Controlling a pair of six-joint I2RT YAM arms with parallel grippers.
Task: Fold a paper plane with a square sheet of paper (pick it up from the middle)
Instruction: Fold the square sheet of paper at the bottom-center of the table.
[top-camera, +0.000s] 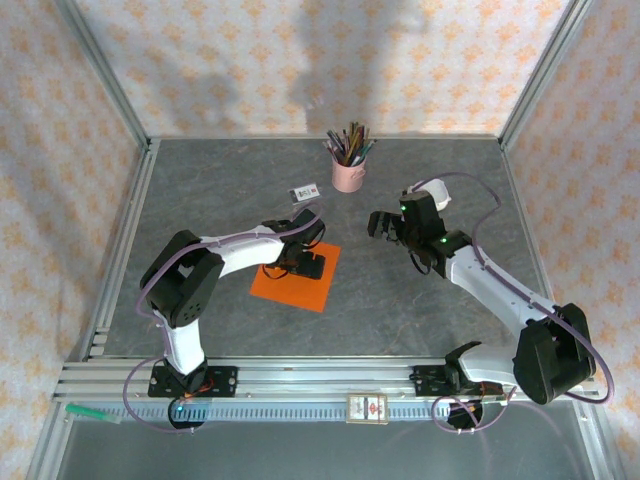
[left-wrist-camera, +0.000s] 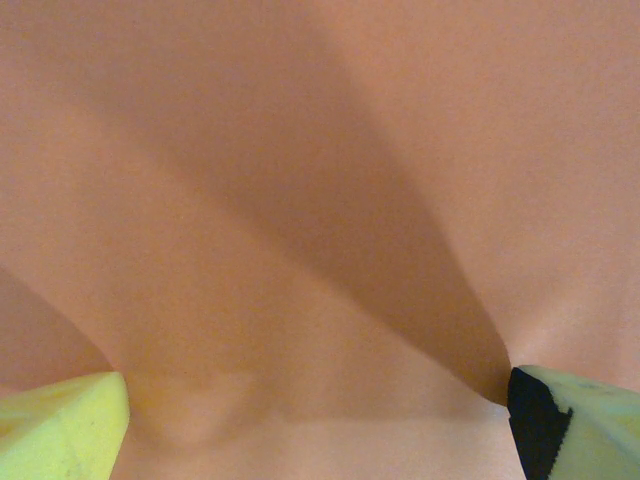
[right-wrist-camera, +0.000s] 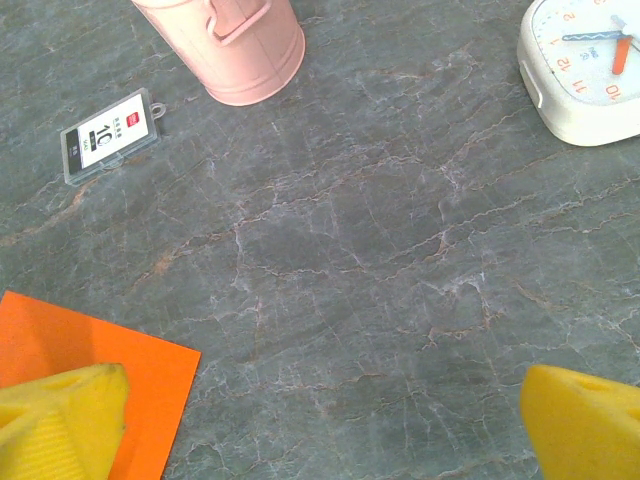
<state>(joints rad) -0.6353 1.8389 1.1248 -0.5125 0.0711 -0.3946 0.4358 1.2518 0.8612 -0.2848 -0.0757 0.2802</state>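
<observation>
The square sheet of paper lies on the grey table as a bright-orange square, left of centre. My left gripper is down on its middle, fingers spread wide. In the left wrist view the orange paper is right up against the camera and lies flat with soft shadows between the two yellow pads, which stand far apart; the left gripper is open. My right gripper hovers open over bare table to the sheet's right. Its wrist view catches one corner of the sheet beside its left fingertip.
A pink pencil cup stands at the back centre, with a small white card to its left. A white timer sits behind the right gripper. Metal frame rails edge the table on all sides.
</observation>
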